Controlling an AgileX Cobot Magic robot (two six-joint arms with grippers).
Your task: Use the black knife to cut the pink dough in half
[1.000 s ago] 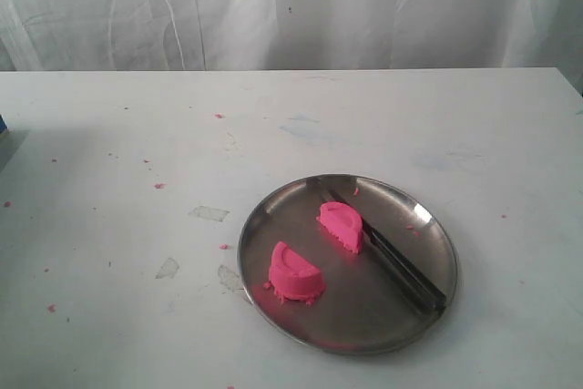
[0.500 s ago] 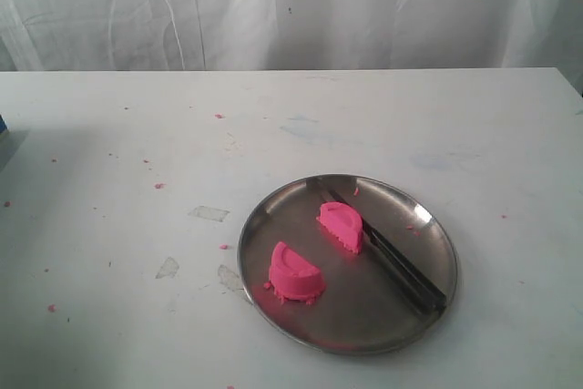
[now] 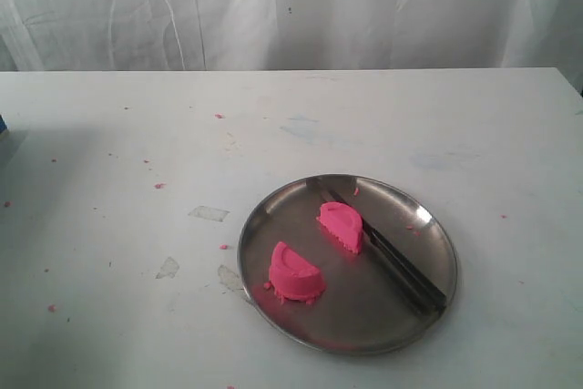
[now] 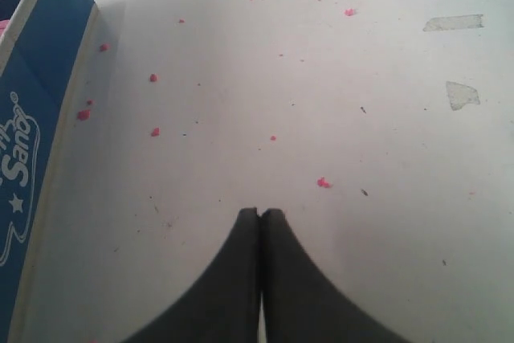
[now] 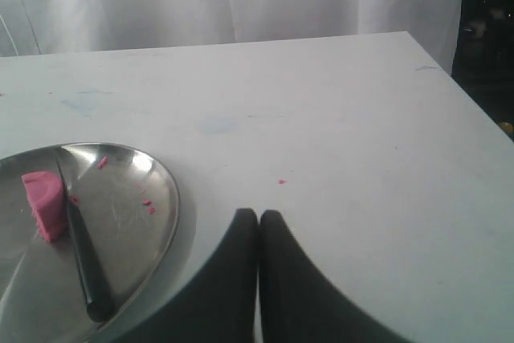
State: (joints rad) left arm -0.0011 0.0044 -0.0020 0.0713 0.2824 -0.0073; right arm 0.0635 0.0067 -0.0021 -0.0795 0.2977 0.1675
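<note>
The pink dough lies in two half-round pieces on the steel plate: one piece near the middle, the other toward the plate's front left. The black knife rests on the plate beside the middle piece, with its tip toward the back rim. The right wrist view shows one dough piece, the knife and the plate. My right gripper is shut and empty over bare table beside the plate. My left gripper is shut and empty over the crumb-speckled table. Neither arm shows in the exterior view.
A blue printed box stands close to the left gripper. Tiny pink crumbs and bits of clear tape dot the white table. A white curtain hangs behind the table's far edge.
</note>
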